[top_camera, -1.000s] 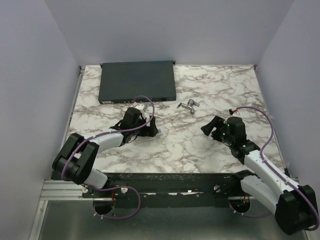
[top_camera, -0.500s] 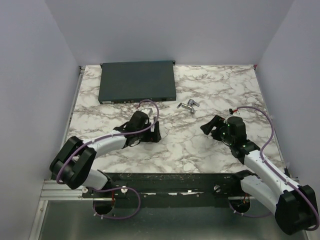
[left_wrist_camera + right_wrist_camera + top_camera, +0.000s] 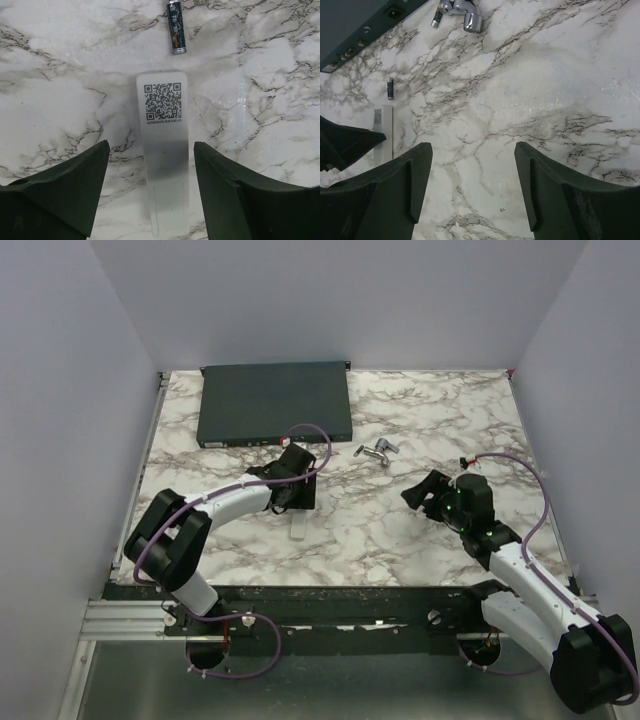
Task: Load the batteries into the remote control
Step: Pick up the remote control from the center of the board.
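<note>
The white remote control (image 3: pixel 164 150) lies flat on the marble table, QR label up, with the outline of a cover near its close end. It also shows in the top view (image 3: pixel 299 524) and the right wrist view (image 3: pixel 383 134). One slim dark battery (image 3: pixel 175 27) lies just past the remote's labelled end, and also shows in the right wrist view (image 3: pixel 390 88). It does not show in the top view. My left gripper (image 3: pixel 150 146) is open and straddles the remote without touching it; it also shows in the top view (image 3: pixel 296 490). My right gripper (image 3: pixel 472 147) is open and empty over bare marble, to the right of the remote (image 3: pixel 422 492).
A large flat dark-grey box (image 3: pixel 275 402) lies at the far left of the table (image 3: pixel 400 530). A small shiny metal fitting (image 3: pixel 377 451) lies between the box and my right gripper, and shows at the top of the right wrist view (image 3: pixel 462 11).
My left gripper has swung right and drawn back toward the far side, and the white remote now shows on the table just near of it. The right arm has barely moved.
</note>
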